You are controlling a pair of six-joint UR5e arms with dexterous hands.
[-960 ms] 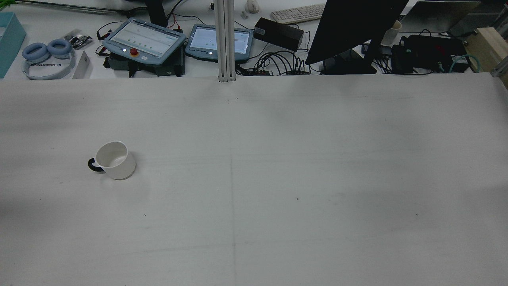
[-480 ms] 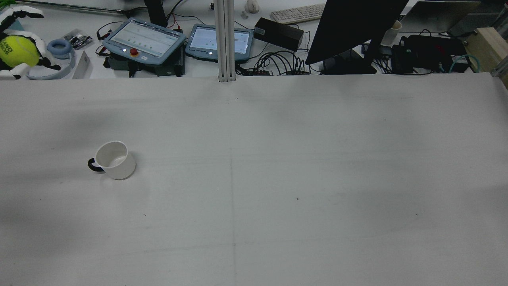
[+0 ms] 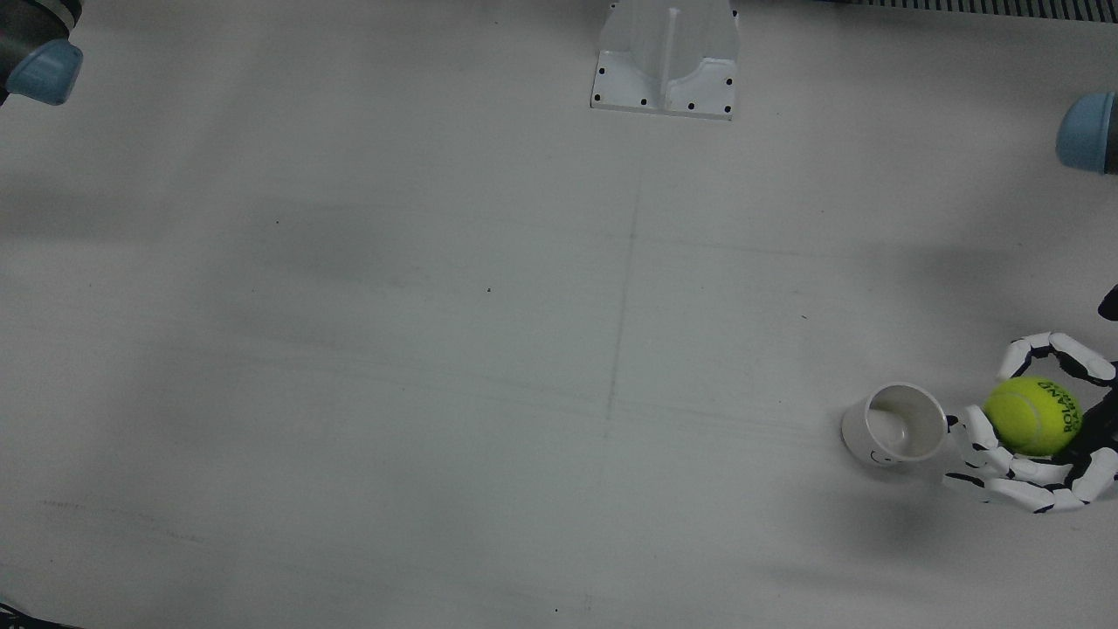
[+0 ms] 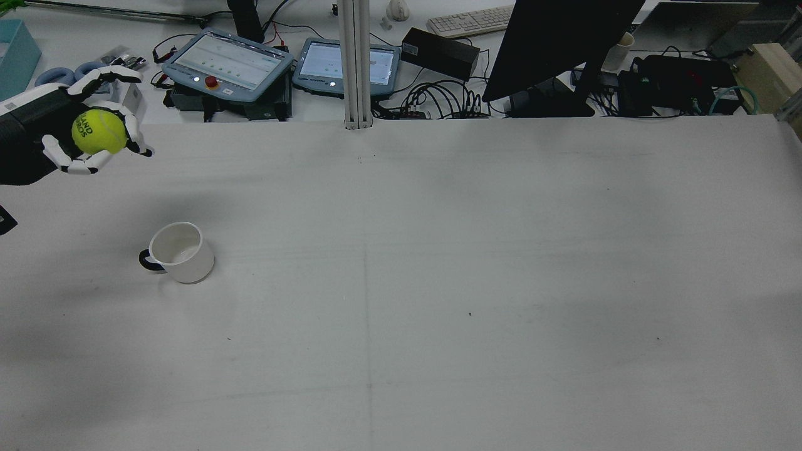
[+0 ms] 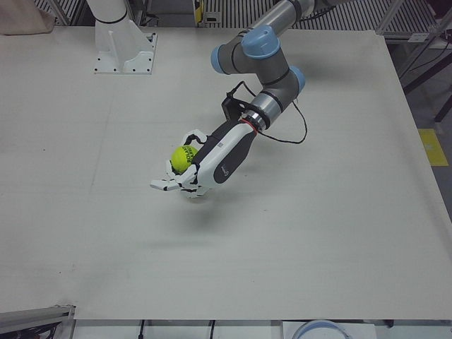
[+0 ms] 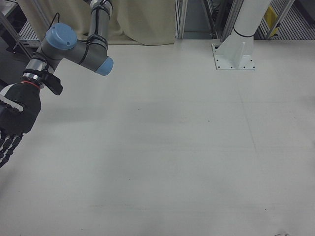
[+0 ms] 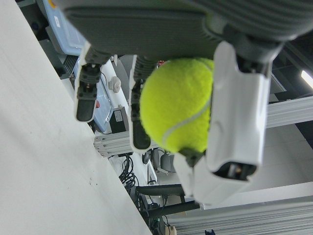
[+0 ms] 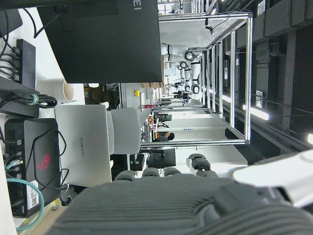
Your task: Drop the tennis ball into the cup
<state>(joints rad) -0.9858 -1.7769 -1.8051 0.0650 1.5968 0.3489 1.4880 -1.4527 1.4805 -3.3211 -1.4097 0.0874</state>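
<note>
My left hand point(image 4: 75, 134) is shut on a yellow-green tennis ball point(image 4: 98, 131) and holds it in the air. A white cup point(image 4: 182, 252) with a dark handle stands upright on the table, nearer the camera and to the right of the hand in the rear view. In the front view the ball point(image 3: 1033, 415) and left hand point(image 3: 1031, 437) are just right of the cup point(image 3: 895, 424). The ball shows in the left-front view point(image 5: 182, 159) and the left hand view point(image 7: 178, 103). My right hand point(image 6: 14, 123) is open and empty at the right-front view's left edge.
Beyond the table's far edge stand two teach pendants point(image 4: 229, 66), a dark monitor point(image 4: 551, 50), cables and blue headphones point(image 4: 56, 78). A vertical post point(image 4: 355, 62) rises at the middle of that edge. A white pedestal point(image 3: 664, 57) stands at the robot's side.
My left hand has come in from the rear view's left edge with the ball, moving right and lower toward the cup. The cup has not moved.
</note>
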